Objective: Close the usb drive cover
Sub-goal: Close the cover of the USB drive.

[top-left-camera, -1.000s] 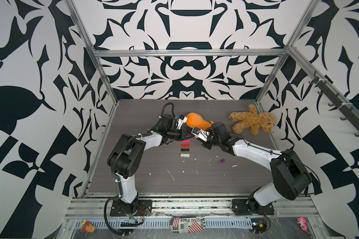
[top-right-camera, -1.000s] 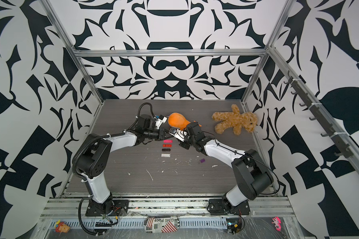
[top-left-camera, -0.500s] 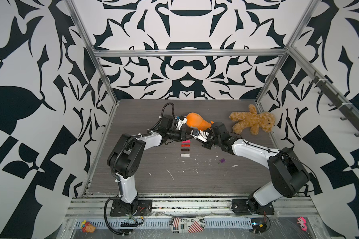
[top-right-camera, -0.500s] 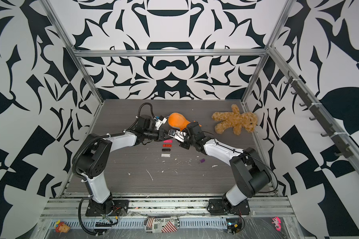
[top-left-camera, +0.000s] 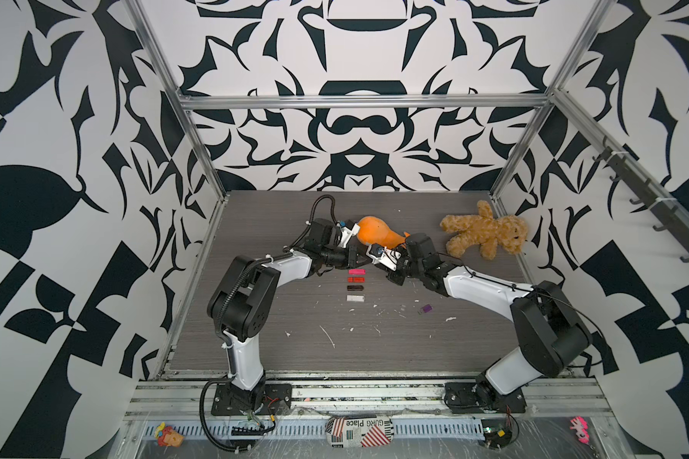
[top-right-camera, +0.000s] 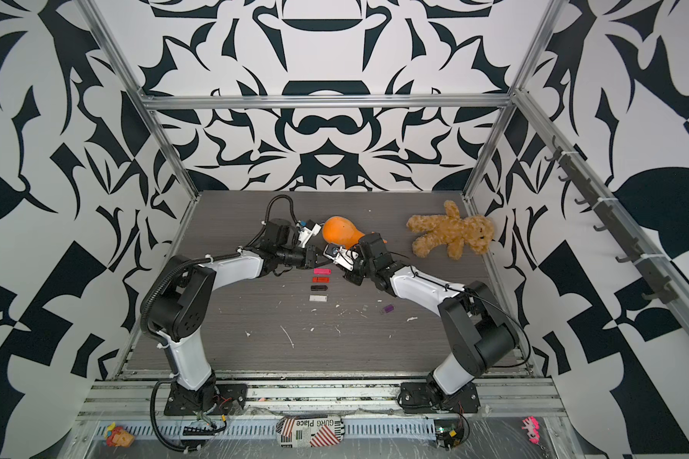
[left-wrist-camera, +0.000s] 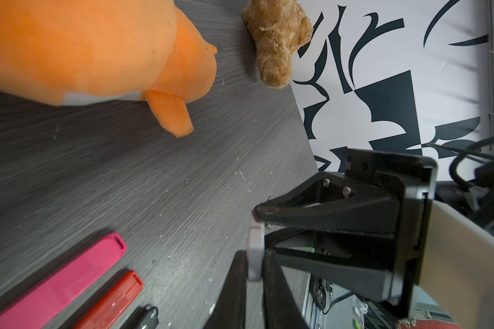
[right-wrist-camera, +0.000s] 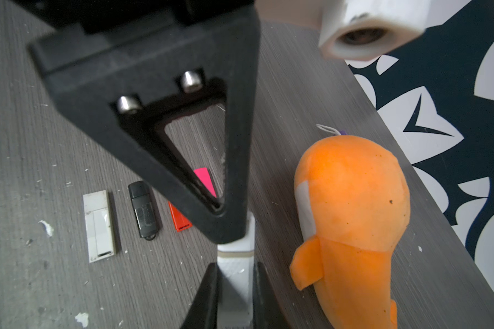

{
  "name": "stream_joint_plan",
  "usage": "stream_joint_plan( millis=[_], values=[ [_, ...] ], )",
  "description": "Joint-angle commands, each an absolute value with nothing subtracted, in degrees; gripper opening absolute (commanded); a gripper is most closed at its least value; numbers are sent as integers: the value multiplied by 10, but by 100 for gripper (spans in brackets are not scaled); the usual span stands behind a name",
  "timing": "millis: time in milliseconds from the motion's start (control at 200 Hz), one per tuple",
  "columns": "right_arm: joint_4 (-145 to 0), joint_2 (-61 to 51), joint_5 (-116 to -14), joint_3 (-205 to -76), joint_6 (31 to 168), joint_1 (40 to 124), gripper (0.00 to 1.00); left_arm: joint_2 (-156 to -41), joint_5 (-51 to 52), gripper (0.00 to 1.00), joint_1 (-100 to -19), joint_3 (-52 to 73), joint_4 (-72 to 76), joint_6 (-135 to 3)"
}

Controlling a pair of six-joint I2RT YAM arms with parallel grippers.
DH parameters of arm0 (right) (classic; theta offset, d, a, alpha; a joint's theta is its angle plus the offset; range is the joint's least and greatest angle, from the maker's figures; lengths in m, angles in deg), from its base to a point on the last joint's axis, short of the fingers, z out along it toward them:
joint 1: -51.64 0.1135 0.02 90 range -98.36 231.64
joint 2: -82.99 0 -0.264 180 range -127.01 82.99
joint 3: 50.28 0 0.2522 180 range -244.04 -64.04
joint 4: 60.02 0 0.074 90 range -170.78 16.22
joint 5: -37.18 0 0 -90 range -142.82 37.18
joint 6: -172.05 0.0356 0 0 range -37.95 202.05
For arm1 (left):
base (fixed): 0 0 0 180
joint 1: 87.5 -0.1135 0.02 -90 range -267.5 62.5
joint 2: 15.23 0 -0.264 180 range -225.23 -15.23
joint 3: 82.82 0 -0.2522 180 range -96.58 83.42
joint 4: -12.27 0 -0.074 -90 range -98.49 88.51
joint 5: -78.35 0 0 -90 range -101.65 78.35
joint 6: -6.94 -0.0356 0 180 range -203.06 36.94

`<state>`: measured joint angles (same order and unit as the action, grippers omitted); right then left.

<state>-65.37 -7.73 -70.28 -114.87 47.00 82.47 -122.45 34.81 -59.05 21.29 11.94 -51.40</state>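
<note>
Out over the table, the white usb drive (right-wrist-camera: 237,256) is caught between both pincers: right gripper (right-wrist-camera: 235,266) clamped on its body, left gripper (left-wrist-camera: 254,255) nipping its other end, beside the orange plush (right-wrist-camera: 351,205).

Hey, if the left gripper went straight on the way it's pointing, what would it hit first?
The right gripper. Both are shut on the white usb drive from opposite ends, so the left gripper would likely run into the right one's tips almost at once; the exact gap is unclear.
</note>
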Motion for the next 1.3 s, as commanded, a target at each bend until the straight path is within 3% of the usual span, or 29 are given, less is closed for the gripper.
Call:
stream_joint_plan(
  millis=[0,770,1295],
  values=[
    [-520,-63,-792,-1215,479,847,6,-1249,373,13,-559,207,91,-526],
    [-407,-83,-792,-1225,553,851,5,-1265,373,12,-556,199,79,-528],
    [-413,-84,-818,-1211,501,853,3,-1254,368,11,-561,203,27,-576]
  ],
)
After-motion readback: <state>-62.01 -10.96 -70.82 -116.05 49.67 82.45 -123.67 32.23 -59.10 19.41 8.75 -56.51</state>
